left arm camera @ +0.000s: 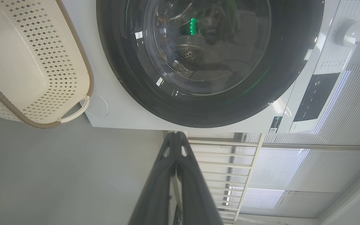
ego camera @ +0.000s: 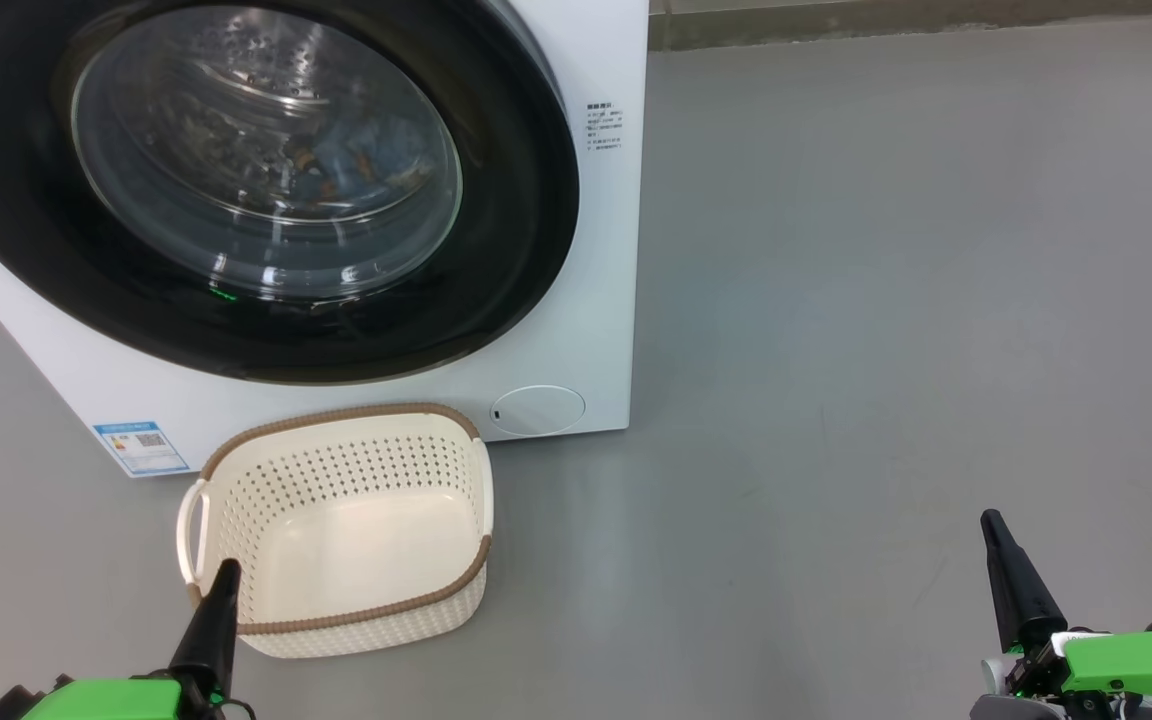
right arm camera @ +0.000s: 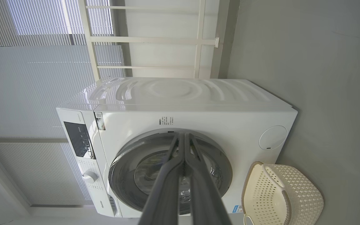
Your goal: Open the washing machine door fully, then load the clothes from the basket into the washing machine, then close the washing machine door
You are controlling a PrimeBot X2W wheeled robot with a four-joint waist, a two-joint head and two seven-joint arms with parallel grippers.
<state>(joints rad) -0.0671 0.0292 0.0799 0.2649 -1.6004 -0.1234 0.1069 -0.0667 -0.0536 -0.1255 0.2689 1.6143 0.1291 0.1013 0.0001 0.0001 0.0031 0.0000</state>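
The washing machine door [ego camera: 526, 200] is sitting closed with the clothes [ego camera: 356, 160] showing through its glass, the basket [ego camera: 336, 470] is standing empty on the floor [ego camera: 836, 350], and the left hand [ego camera: 227, 568] and right hand [ego camera: 990, 520] are hanging clenched on nothing; the task is looking finished

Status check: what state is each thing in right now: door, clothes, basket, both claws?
washing machine door: shut.
clothes: inside the drum, behind the glass.
basket: empty, upright on the floor.
left claw: shut, holding nothing.
right claw: shut, holding nothing.
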